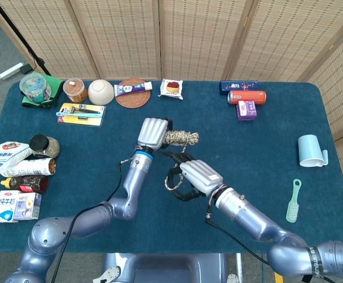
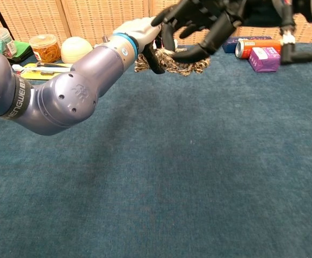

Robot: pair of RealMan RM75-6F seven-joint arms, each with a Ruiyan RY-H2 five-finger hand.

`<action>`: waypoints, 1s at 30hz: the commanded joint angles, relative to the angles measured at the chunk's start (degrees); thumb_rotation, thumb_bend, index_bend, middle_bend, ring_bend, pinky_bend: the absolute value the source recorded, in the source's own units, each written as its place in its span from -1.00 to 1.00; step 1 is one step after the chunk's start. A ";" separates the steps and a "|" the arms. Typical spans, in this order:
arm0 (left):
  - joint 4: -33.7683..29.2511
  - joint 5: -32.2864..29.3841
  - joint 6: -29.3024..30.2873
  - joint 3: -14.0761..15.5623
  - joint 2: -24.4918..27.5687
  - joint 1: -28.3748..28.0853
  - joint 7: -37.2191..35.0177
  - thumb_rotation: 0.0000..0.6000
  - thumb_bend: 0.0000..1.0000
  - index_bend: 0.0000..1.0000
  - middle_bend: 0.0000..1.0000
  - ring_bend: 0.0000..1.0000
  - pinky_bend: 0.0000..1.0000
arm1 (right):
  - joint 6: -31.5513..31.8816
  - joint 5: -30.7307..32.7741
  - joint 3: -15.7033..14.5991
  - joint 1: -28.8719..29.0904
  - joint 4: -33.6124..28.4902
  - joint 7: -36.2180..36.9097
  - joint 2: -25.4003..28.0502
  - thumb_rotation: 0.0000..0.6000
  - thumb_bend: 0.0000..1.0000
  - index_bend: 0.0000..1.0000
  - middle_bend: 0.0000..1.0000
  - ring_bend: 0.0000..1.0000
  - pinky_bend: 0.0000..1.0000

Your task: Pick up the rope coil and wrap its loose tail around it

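Note:
The rope coil is a beige-and-dark braided bundle, held above the blue table just left of centre. My left hand grips its left end, and in the chest view this hand holds the coil level. My right hand sits close in front of the coil and higher than it, its dark fingers curled around the loose tail. The tail runs in a short loop from the coil up to that hand. In the chest view my right hand hovers directly over the coil and hides the tail.
A red can, purple box and blue box lie at the back right. A light blue cup and green comb are at the right edge. A bowl, coaster and razor pack lie back left.

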 commanded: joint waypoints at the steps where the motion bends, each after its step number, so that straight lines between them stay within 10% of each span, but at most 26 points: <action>1: 1.63 2.61 -0.12 1.54 -0.87 -0.16 -0.15 1.00 -0.08 0.26 -0.02 0.03 0.23 | 1.23 5.17 2.00 3.62 -0.58 -0.29 -1.03 1.00 -0.01 0.42 -1.00 -1.00 -1.00; 30: -1.33 18.14 -0.54 9.07 2.79 5.58 -11.27 1.00 -0.07 0.27 -0.02 0.03 0.23 | 8.34 23.47 5.33 13.03 17.39 -2.49 -7.96 1.00 -0.01 0.43 -1.00 -1.00 -1.00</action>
